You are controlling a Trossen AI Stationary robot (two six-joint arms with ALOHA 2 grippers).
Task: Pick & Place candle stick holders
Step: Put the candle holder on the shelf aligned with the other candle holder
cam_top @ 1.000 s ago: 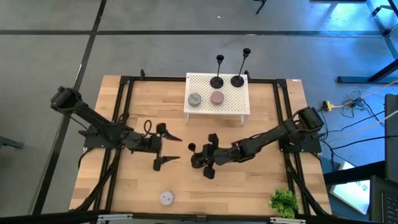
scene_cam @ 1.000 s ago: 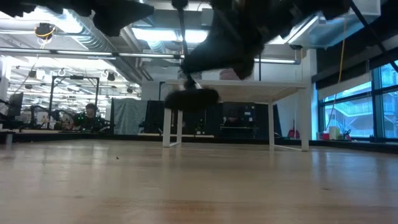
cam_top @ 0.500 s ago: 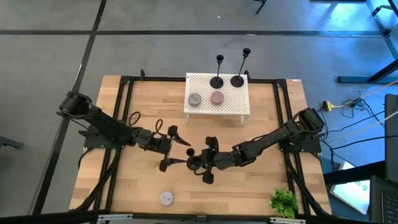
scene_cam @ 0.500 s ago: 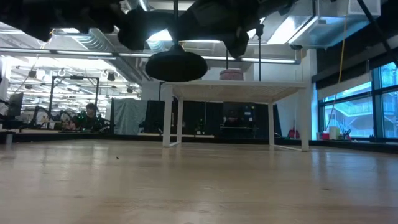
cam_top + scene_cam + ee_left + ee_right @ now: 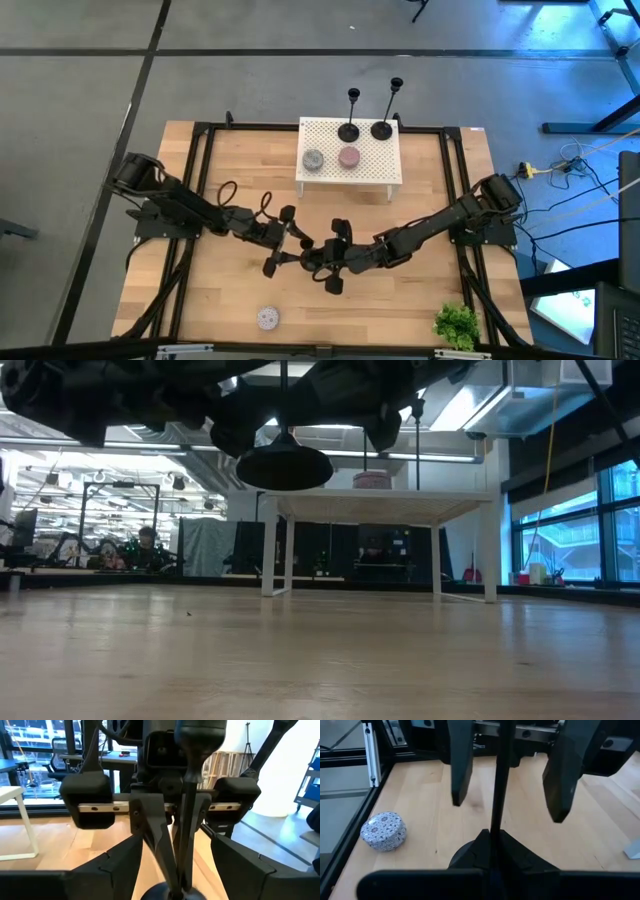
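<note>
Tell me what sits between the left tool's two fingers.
The stem of a holder, held by the right tool. In the right wrist view the left tool's fingers flank the stem on both sides, apart from it.

In the high view the third holder (image 5: pixel 312 258) is mostly hidden between the two grippers; only a dark patch shows, and its height cannot be told. In the low view its stem runs out of the top edge, and both arms are cut off there too. In the left wrist view the holder's base is cut by the bottom edge. In the right wrist view the stem's top passes the upper edge. People (image 5: pixel 146 546) in the room behind are too small to make out.
</note>
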